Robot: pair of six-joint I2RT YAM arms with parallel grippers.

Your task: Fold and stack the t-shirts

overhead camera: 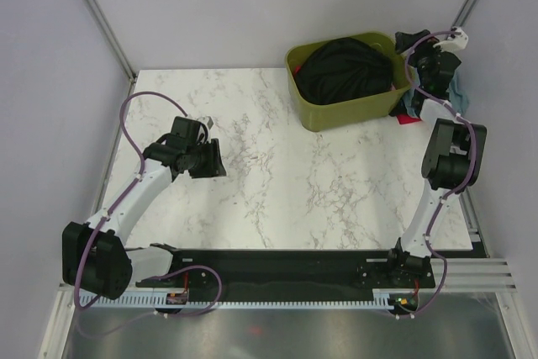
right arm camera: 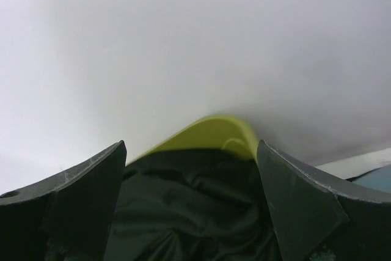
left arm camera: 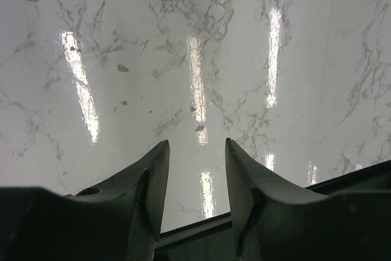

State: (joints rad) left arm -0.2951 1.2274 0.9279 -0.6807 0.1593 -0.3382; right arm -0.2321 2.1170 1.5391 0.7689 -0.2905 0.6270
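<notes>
T-shirts, none of them on my near side yet. Closest to me the left gripper (left arm camera: 195, 145) hangs low over the bare marble table (overhead camera: 294, 174), fingers a narrow gap apart with nothing between them. It is well away from all the cloth.

Further out, the olive-green bin (overhead camera: 336, 115) sits at the far right of the table, heaped with black t-shirts (overhead camera: 345, 65) in one tangled mound. The right gripper (right arm camera: 190, 143) is up over the bin's right end, spread wide and empty, with black fabric right under it and the bin's rim just beyond in its wrist view.

Past the bin, beside the right arm, I can make out a teal-blue t-shirt (overhead camera: 458, 90) and a scrap of a red t-shirt (overhead camera: 408, 118), both close to the table's right edge.

My worries from here:
- The mound is knotted together, so a deep bite probably lifts two or three shirts instead of one.
- I reckon a snagged sleeve could pull the light plastic bin along, or tip it.
- Closing too near the wall risks pinching the rim rather than cloth.
- The arm's elbow swings close to the teal and red ones, and a careless retreat might sweep them off the edge.
- Black on black gives me little depth cue, so I may close on air.
</notes>
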